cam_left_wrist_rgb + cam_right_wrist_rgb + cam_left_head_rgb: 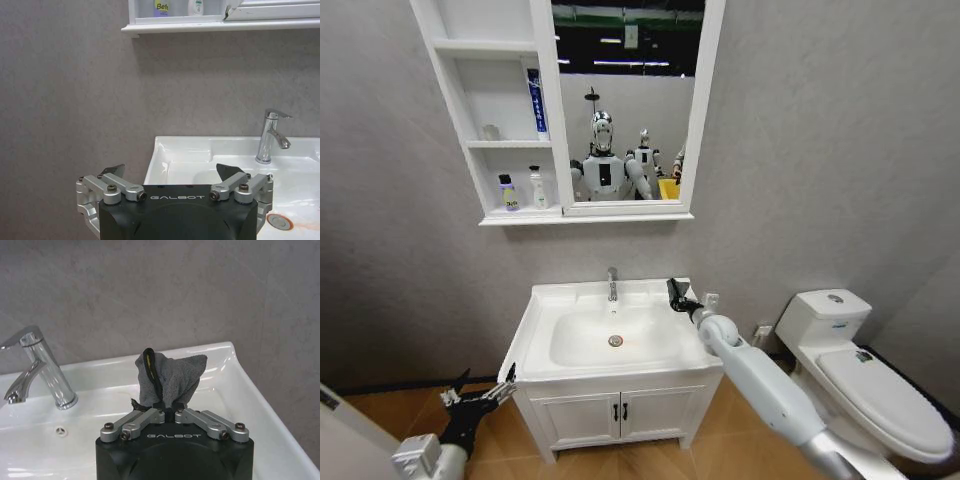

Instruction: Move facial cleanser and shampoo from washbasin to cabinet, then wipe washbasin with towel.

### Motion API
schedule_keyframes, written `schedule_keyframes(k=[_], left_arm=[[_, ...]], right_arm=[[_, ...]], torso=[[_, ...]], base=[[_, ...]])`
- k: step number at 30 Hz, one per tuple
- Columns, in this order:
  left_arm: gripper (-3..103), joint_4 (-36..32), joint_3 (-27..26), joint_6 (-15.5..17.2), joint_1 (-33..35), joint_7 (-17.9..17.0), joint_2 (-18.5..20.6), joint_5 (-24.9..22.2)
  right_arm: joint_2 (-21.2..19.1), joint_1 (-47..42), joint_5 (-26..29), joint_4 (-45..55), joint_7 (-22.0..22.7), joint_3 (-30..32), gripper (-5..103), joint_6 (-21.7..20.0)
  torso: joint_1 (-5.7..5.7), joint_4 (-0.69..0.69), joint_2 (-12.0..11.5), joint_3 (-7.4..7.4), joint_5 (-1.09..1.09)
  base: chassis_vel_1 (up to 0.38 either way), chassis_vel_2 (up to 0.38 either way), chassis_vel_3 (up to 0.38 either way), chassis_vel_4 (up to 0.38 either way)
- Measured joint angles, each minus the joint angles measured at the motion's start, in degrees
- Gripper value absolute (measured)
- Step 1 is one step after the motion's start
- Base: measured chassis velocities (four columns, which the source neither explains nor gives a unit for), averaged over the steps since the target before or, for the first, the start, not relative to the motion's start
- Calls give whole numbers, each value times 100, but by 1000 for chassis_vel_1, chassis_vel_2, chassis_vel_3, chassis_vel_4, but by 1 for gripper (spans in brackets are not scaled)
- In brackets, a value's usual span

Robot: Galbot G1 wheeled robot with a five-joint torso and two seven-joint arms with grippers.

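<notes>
From the head view, I see my right gripper (676, 292) raised over the back right corner of the washbasin (538, 318), jaws clenched on a dark bundle I take to be the towel, while two small bottles (521, 190) stand side by side on the lowest open shelf of the cabinet (453, 120); I judge the moving step done and the wiping about to start. The basin deck looks bare around the faucet (612, 284), so the cloth has open room to sweep toward the bowl and the drain (615, 341). My left gripper (480, 399) is held above basin height, off the basin's left front corner and well clear of the floor, parked out of the way. The toilet (868, 372) sits well apart on the right, beyond my right forearm. In the left wrist view, the left gripper (170, 176) has its jaws released and spread wide with nothing between them; ahead of them lies the basin's left rim, the faucet (270, 136) beyond, and grey wall beside it. The cabinet's bottom ledge overhangs above, which I would mind if that arm rises. In the right wrist view, the right gripper (169, 407) grasps the towel (172, 375), a grey-black cloth with a yellow-edged seam, bunched upright out of the fingertips so a loose pad is free to meet the surface. The basin's back rim and the wall lie just beyond the jaws, the right edge runs close alongside, and the faucet (42, 369) stands off to the other side, leaving the bowl the open direction.
</notes>
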Motion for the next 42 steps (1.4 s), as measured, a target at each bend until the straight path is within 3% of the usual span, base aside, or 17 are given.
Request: schedule_keyframes(k=[19, 29, 36, 42], left_arm=[[100, 0, 0, 0, 0, -1, 0, 0], [100, 0, 0, -1, 0, -1, 0, 0], [100, 0, 0, 0, 0, -1, 0, 0], [100, 0, 0, 0, 1, -3, 0, 0]], right_arm=[[119, -377, -101, 285, 11, -169, 3, 199], [146, -681, -82, 649, 347, -319, 3, 175], [271, -673, 67, 583, 464, -485, 3, -131], [219, -475, 130, -36, 161, -599, 3, -312]], torso=[[-1, 0, 1, 0, -1], [5, 0, -1, 2, 0], [2, -1, -1, 1, -3], [-4, 0, 1, -1, 0]], base=[[0, 0, 0, 0], [-123, 127, 127, -131], [-56, 46, 39, -39], [43, -23, -20, 30]])
